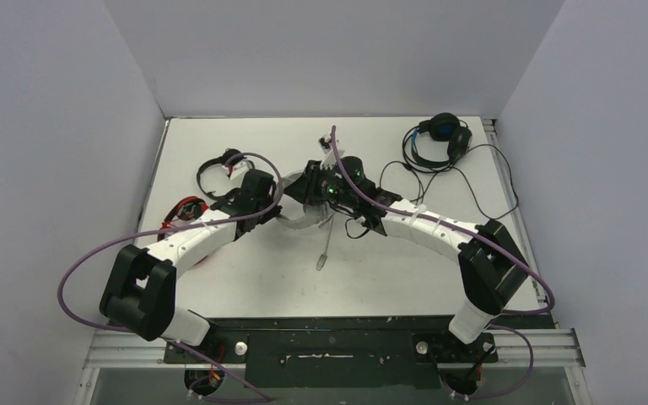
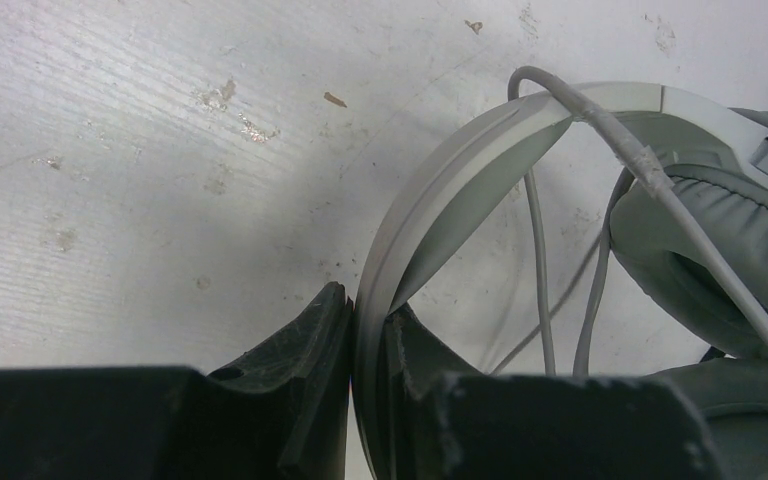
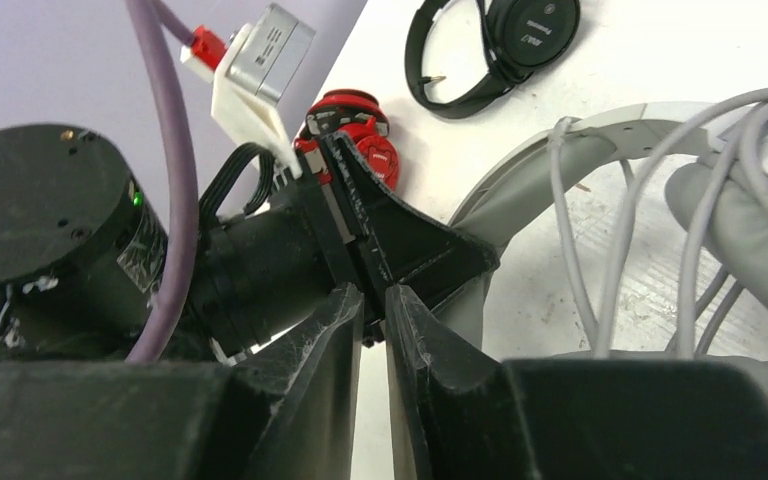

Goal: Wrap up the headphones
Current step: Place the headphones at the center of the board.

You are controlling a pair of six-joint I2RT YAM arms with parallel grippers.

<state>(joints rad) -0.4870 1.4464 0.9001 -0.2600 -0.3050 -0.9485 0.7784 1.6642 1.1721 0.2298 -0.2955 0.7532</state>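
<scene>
The white-grey headphones (image 2: 700, 240) are lying between both tools; the left tool (image 2: 368, 312) is pinching their headband (image 2: 440, 190); the right tool (image 3: 374, 296) is pressing almost together beside the grey cable (image 3: 572, 230), grip unclear.

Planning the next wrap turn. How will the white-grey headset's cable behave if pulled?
Probably floppy: the cable hangs in loose curves over the headband. It looks thin and light, so it may slip off. The headband seems stiff, pinched in the left tool.
</scene>
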